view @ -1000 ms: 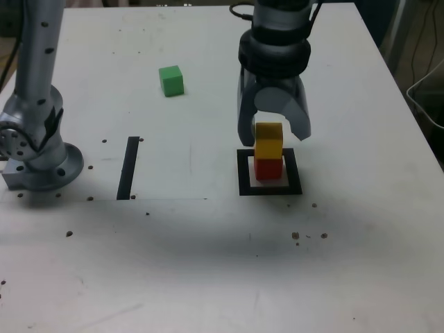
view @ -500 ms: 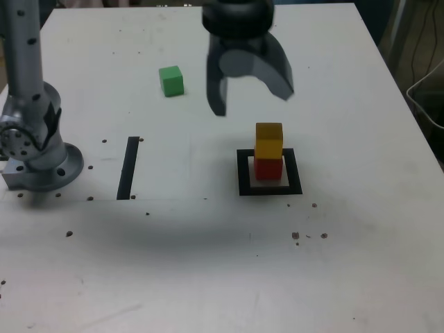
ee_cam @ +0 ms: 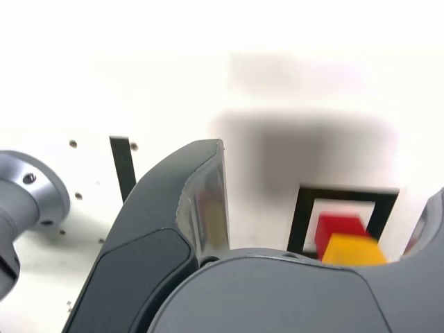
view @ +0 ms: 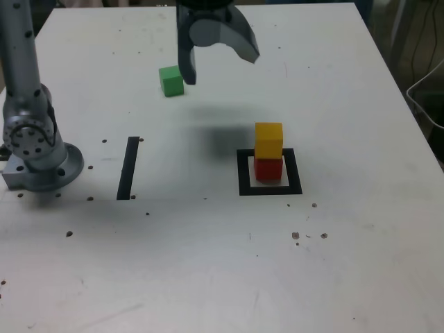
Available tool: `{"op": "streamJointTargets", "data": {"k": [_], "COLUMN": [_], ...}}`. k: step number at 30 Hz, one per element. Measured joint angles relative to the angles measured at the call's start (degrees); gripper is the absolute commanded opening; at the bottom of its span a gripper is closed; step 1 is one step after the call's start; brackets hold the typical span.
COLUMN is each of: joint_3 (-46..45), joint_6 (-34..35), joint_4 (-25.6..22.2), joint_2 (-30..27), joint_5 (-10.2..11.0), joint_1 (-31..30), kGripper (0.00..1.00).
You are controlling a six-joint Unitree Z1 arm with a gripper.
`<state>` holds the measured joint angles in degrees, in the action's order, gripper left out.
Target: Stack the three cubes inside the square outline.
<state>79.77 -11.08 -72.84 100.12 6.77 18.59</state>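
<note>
The tool (view: 216, 61) is seen with its jaws spread wide and nothing between them; a second ago it stood around the yellow cube (view: 268, 140), and since then it has been lifted and carried to the top centre of the exterior view. The yellow cube is left resting on the red cube (view: 268, 168), inside the square outline (view: 243, 173) at the right of the bench (view: 347, 263); in the wrist view the same pair is seen inside the outline, between the tool's fingers but well apart from them. The stack looks upright, the upper cube set only a little off the lower one.

The green cube (view: 171, 80) lies alone at the far side, just left of the tool and below it; it is not yet touched. The black strip (view: 127, 167) lies at the left, near the arm base (view: 38, 159).

Two cubes are judged to be placed, so the release is done; the green cube is probably the next one to be fetched. A descent over it, centred between the jaws, would be needed.
</note>
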Motion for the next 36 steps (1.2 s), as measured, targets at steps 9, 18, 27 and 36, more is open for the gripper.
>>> {"op": "streamJointTargets", "data": {"k": [9,18,27,36], "joint_3": [-1.8,-2.0,-3.9,-6.0], "joint_6": [-0.6,-2.3,-3.6,-4.4], "joint_4": [2.3,2.3,1.9,3.8], "joint_2": [-0.1,0.8,2.9,5.5], "joint_5": [0.6,1.3,3.8,4.2], "joint_1": [7.5,17.2,23.9,24.7], "kGripper": [0.99,0.99,1.0,0.97]}}
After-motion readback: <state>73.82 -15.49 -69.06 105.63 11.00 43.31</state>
